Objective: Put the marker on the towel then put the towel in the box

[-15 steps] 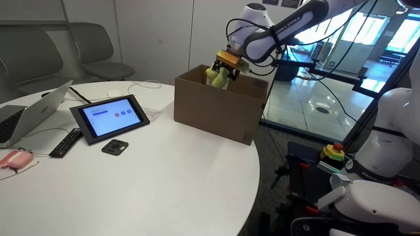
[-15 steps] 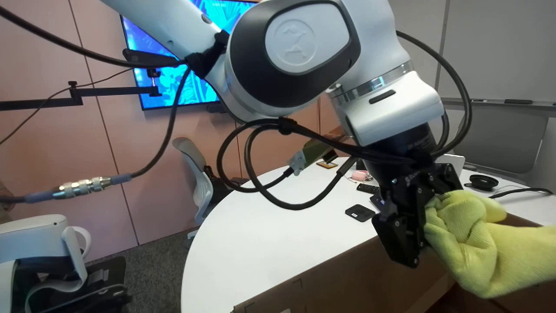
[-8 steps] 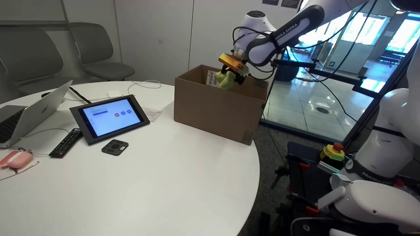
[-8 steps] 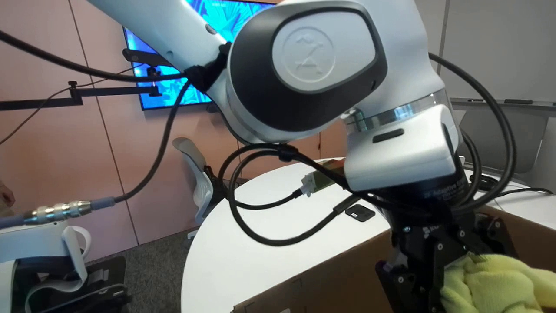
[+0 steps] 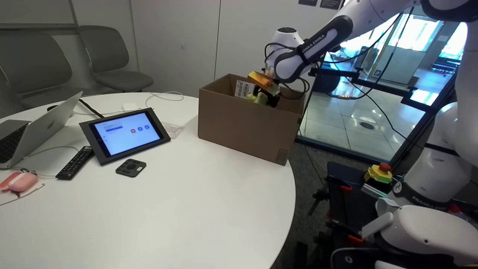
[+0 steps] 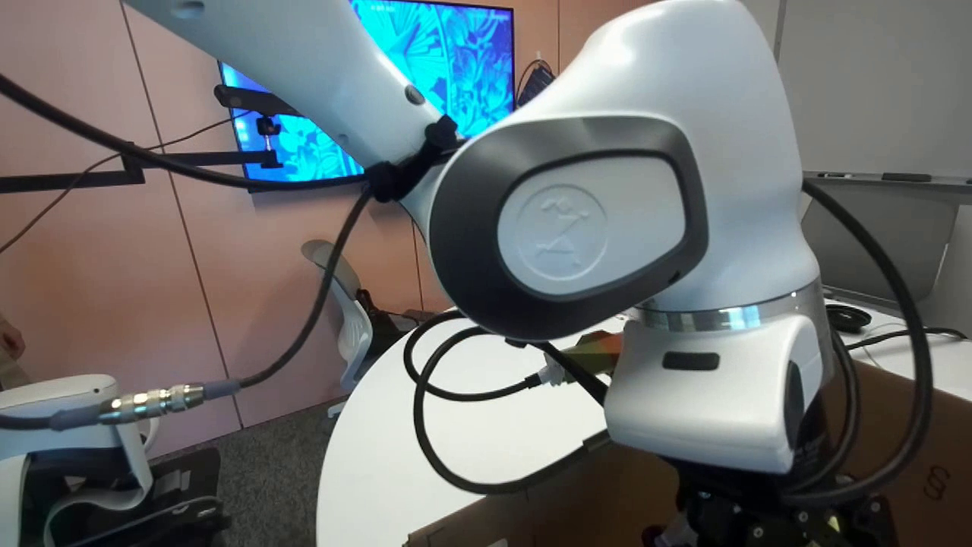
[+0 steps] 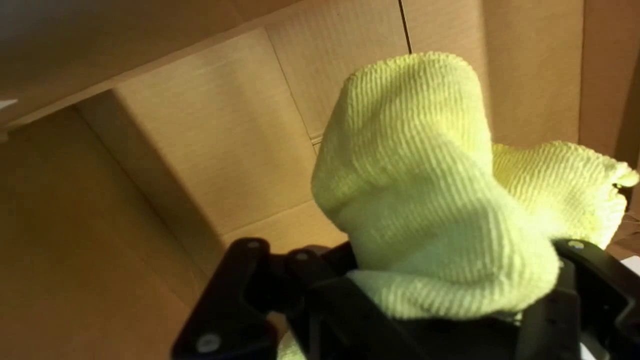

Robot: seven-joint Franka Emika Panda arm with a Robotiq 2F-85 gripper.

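The fingers [image 7: 350,310] are clamped on the bunched towel [image 7: 420,190], held within the box [image 5: 246,127], presumably so it lands inside once released.

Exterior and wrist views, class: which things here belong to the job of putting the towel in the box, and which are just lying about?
Belong to the job:
yellow-green towel, gripped in the claw
brown cardboard box
marker (not visible)

Just lying about:
laptop
lit tablet
black remote
small black gadget
pink case
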